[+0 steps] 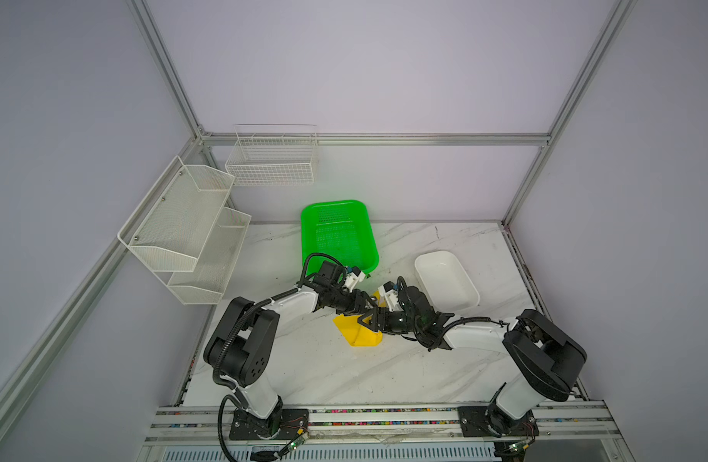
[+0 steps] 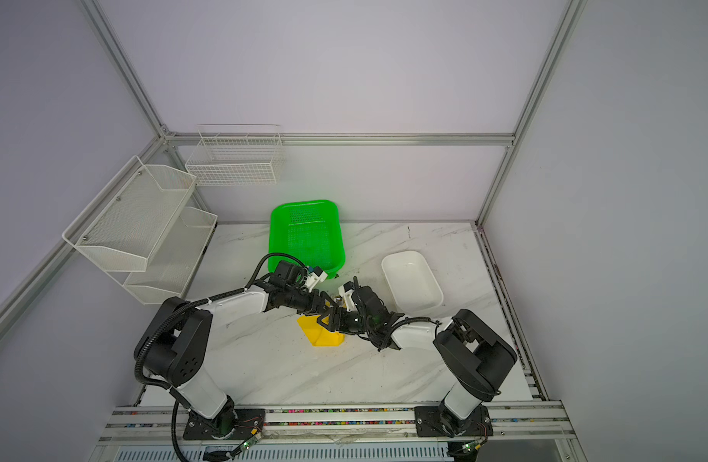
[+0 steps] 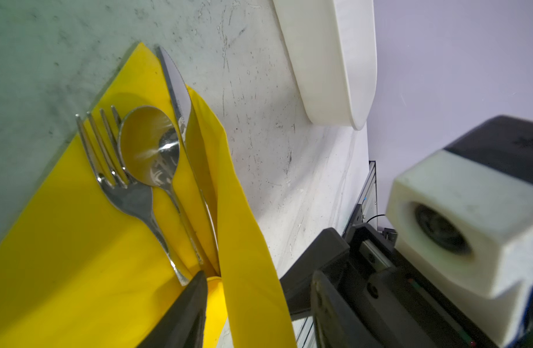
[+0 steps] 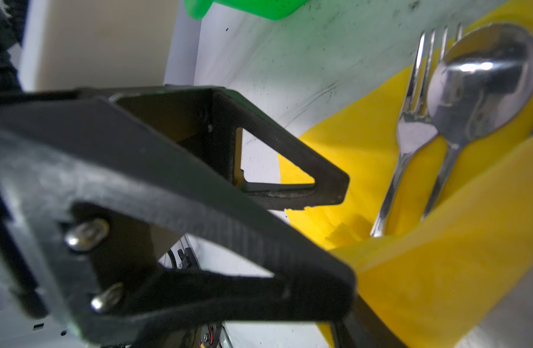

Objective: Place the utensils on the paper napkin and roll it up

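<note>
The yellow paper napkin [image 1: 360,338] lies mid-table under both grippers. In the left wrist view the utensils rest side by side on the napkin [image 3: 63,241]: fork [image 3: 129,195], spoon [image 3: 150,150] and knife [image 3: 178,87]. One napkin edge is lifted into a flap [image 3: 253,271] standing over the knife. The flap passes between the jaws of my left gripper [image 3: 259,274], which stand apart without pinching it. My right gripper [image 1: 370,322] meets the left gripper [image 1: 366,310] over the napkin's middle. In the right wrist view the left gripper [image 4: 346,235] hides most of the right jaws.
A green basket [image 1: 370,240] stands behind the napkin and a white tray [image 1: 444,280] to its right. White wire racks [image 1: 184,228] hang on the left wall and a wire basket [image 1: 272,160] on the back wall.
</note>
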